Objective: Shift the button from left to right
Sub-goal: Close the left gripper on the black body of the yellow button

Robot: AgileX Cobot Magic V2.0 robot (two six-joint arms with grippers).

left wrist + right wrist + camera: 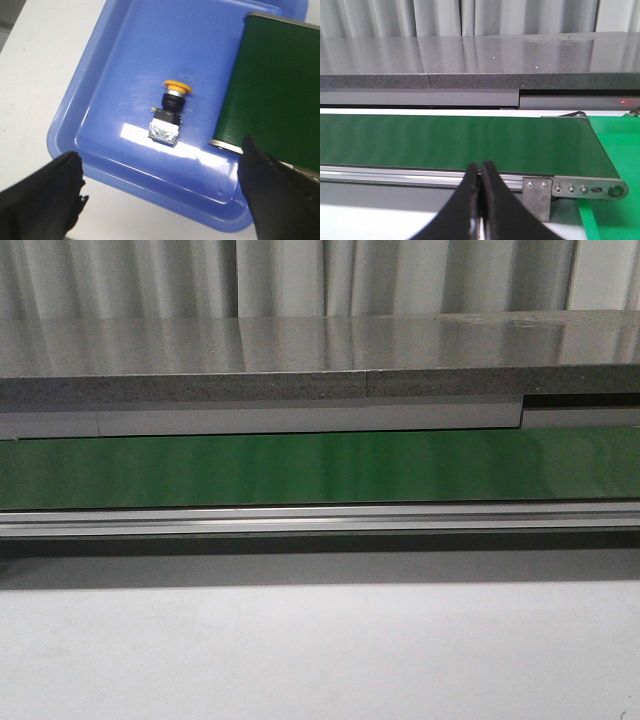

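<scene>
While the button (170, 112) is lying on its side inside the blue tray (100, 75), the left gripper (162, 192) is hovering over that tray with its two black fingers (42, 197) spread wide apart and holding nothing. Neither finger is touching the button, which is sitting near the tray's middle, its yellow cap pointing away from the fingers and its black body ending in a shiny block closer to them. Beside the tray, the end of the green conveyor belt (275, 90) is overlapping the tray's edge, well apart from the button. Seen from the right wrist, the right gripper (480, 172) is pressing its dark fingers (492, 200) together with nothing between them, and it is hanging in front of the belt's metal side rail (395, 174), near the bracket (580, 189) at the belt's end. From the front, the belt is stretching across beneath a grey stone-like shelf (300, 350), and neither arm is showing there.
</scene>
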